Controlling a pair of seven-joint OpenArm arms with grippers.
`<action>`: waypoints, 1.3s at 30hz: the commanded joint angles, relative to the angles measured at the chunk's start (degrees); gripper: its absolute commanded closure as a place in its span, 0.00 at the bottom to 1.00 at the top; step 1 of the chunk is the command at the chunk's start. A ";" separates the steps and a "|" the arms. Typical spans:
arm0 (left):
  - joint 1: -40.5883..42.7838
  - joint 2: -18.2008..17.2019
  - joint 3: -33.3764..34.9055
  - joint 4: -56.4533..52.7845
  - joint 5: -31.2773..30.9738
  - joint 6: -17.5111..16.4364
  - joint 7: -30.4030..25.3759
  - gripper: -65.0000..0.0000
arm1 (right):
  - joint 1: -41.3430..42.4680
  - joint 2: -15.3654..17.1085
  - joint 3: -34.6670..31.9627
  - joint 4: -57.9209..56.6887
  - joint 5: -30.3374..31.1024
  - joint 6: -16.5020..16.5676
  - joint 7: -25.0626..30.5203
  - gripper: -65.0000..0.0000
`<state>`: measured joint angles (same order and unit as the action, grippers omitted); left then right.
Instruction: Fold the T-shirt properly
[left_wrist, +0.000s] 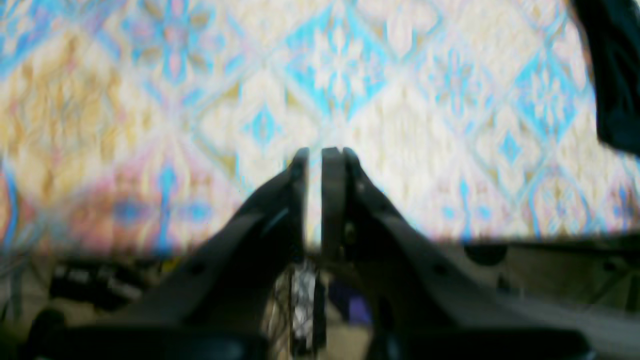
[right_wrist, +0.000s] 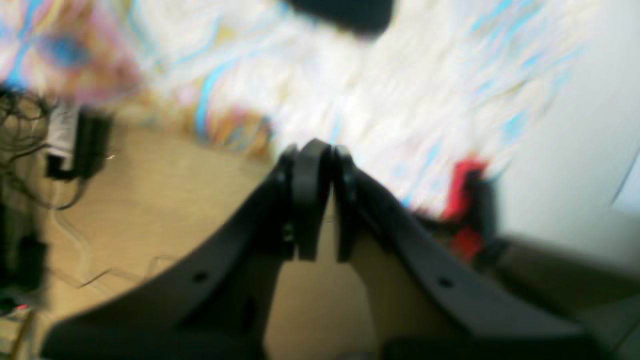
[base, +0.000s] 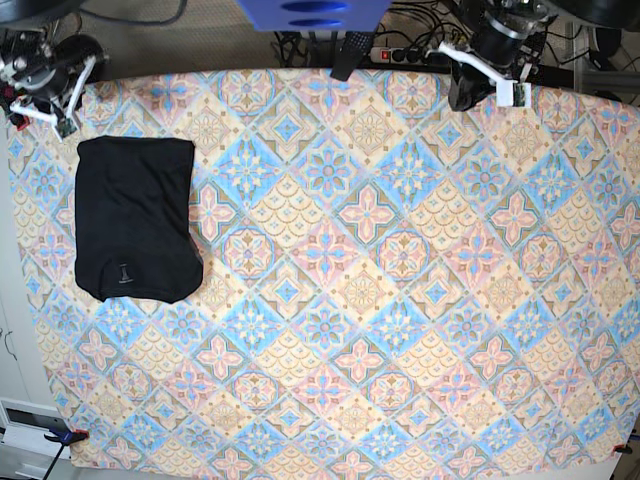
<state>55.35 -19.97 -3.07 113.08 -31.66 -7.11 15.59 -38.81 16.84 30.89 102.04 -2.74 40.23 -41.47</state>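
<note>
Lies folded, T-shirt (base: 135, 219), at the patterned surface (base: 400, 300) edge, long axis running away from the nearer right gripper (base: 40, 95), far from left gripper (base: 470, 95), both jaws clenched empty

No text, brand, number or sign can be read in any view. A small pale tag mark is seen on the folded black T-shirt (base: 134, 219) (too small for any lettering to be made out).
</note>
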 joint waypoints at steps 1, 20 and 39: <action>2.36 -0.47 -1.02 0.99 -0.21 -0.05 -1.05 0.96 | -1.85 0.08 2.20 0.77 0.15 -0.23 0.37 0.93; 1.04 -0.30 3.11 -26.70 1.37 -0.05 -1.49 0.99 | -13.54 -6.77 5.81 -23.23 3.14 -0.23 10.22 0.93; -30.08 7.00 20.61 -73.74 8.41 -0.05 -13.27 0.98 | 13.36 -5.46 -1.75 -71.93 -4.33 -0.23 31.14 0.93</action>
<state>24.71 -12.67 17.52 38.87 -23.53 -7.16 2.76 -23.66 9.82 28.75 29.87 -6.76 40.42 -9.41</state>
